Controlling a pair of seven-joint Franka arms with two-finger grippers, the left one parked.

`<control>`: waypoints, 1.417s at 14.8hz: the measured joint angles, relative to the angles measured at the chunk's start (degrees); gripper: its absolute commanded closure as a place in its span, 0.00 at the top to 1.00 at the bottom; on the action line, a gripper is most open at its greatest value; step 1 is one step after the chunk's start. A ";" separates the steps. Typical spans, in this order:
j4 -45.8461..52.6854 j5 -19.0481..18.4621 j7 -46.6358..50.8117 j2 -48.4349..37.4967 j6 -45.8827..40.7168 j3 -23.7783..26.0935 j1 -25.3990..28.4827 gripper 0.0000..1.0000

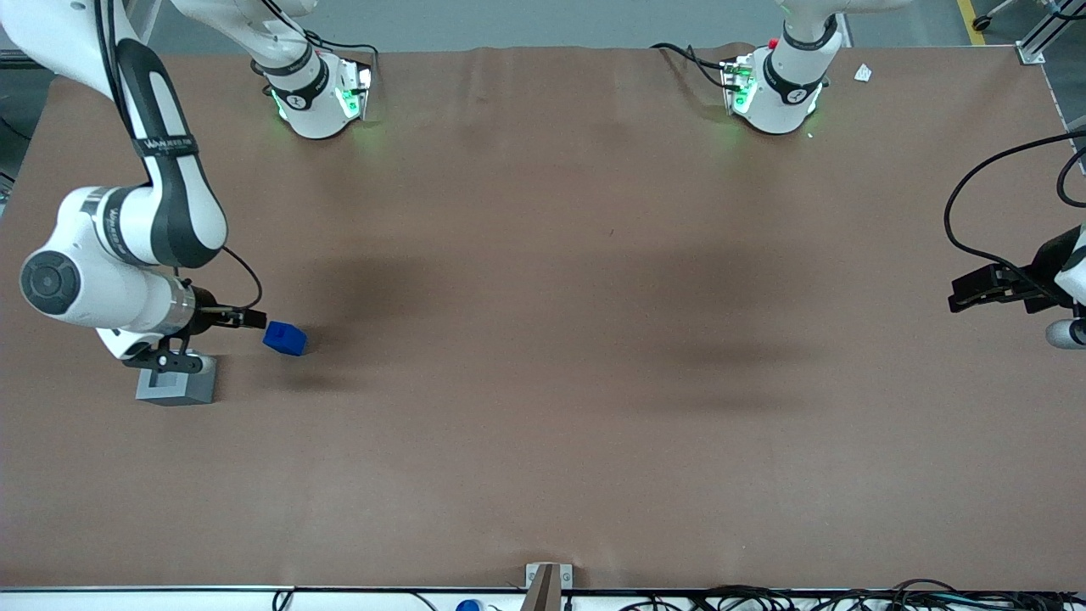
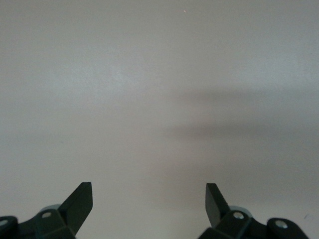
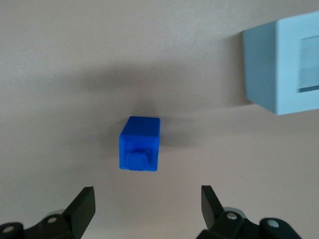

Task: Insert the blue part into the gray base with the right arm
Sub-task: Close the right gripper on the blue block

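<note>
The blue part (image 1: 285, 338) lies on the brown table toward the working arm's end. It also shows in the right wrist view (image 3: 140, 143), on its side with the stepped end facing the camera. The gray base (image 1: 177, 383) stands close by, a little nearer the front camera, with its recess facing up; the right wrist view shows it too (image 3: 284, 64). The right arm's gripper (image 1: 246, 319) hovers just beside the blue part, apart from it. In the right wrist view the gripper (image 3: 148, 199) is open and empty, its fingertips (image 3: 85, 199) short of the block.
The brown table cover (image 1: 543, 339) spreads wide toward the parked arm's end. The two arm bases (image 1: 318, 93) stand at the table's edge farthest from the front camera. Cables and a small bracket (image 1: 547, 577) lie along the edge nearest that camera.
</note>
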 measured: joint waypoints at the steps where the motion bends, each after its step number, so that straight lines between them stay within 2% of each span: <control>1: 0.01 0.66 0.49 0.81 0.60 0.04 0.27 0.90; 9: 0.02 1.13 1.49 5.43 3.96 0.12 1.70 0.80; 14: -0.04 1.13 1.50 7.45 6.52 0.11 1.82 0.65; 15: -0.04 1.10 1.50 7.86 6.73 0.11 1.82 0.59; 16: -0.04 1.08 1.50 8.20 6.88 0.11 1.82 0.48; 18: -0.04 1.06 1.50 8.62 7.00 0.10 1.82 0.17; 19: -0.02 1.05 1.50 8.63 6.98 0.09 1.82 0.08; 21: 0.01 1.05 1.49 8.60 6.94 0.02 1.82 0.03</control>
